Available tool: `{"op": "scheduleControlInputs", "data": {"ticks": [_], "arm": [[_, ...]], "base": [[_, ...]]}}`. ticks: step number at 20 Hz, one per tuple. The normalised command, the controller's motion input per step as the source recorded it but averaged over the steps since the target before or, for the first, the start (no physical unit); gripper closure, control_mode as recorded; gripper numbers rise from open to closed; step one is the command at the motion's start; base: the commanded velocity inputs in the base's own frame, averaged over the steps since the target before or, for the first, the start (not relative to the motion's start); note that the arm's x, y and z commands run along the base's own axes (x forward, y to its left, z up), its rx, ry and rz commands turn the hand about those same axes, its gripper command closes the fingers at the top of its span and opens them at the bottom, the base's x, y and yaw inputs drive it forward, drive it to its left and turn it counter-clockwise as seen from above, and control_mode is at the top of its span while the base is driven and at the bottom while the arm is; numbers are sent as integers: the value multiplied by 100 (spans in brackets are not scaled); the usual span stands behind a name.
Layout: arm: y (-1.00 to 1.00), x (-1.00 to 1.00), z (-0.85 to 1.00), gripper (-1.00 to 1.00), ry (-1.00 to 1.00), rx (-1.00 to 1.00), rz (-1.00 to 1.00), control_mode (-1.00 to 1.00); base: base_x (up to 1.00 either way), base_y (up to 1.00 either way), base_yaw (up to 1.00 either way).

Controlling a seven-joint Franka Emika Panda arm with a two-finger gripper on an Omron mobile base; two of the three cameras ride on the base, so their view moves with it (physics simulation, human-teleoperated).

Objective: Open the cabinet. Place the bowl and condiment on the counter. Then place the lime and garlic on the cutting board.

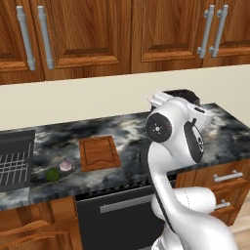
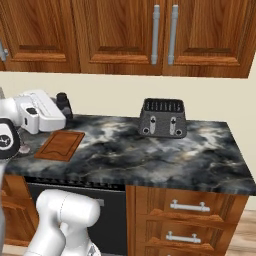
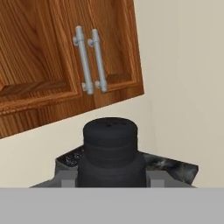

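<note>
we see the condiment [image 3: 110,151], a black bottle, clamped between our gripper [image 2: 64,106] fingers, its base hidden. at nine o'clock of the cutting board [image 1: 99,152] lie the garlic [image 1: 66,165] and lime [image 1: 52,174]; the toaster [image 2: 162,118] stands at three o'clock. cabinet [image 3: 65,57] doors closed.

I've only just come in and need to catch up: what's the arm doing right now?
The gripper holds the small black condiment bottle up above the counter; it isn't set down yet. The cabinet doors look closed. The lime and garlic lie on the counter beside the cutting board, not on it.
</note>
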Motion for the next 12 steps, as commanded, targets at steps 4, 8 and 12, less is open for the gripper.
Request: {"op": "scheduleControlInputs", "data": {"ticks": [4, 8, 12], "arm": [[24, 6, -19, 100, 1, 0, -4, -100], [14, 13, -27, 100, 0, 0, -3, -100], [3, 27, -37, 100, 0, 0, -4, -100]], "base": [[0, 0, 0], [0, 0, 0], [0, 0, 0]]}}
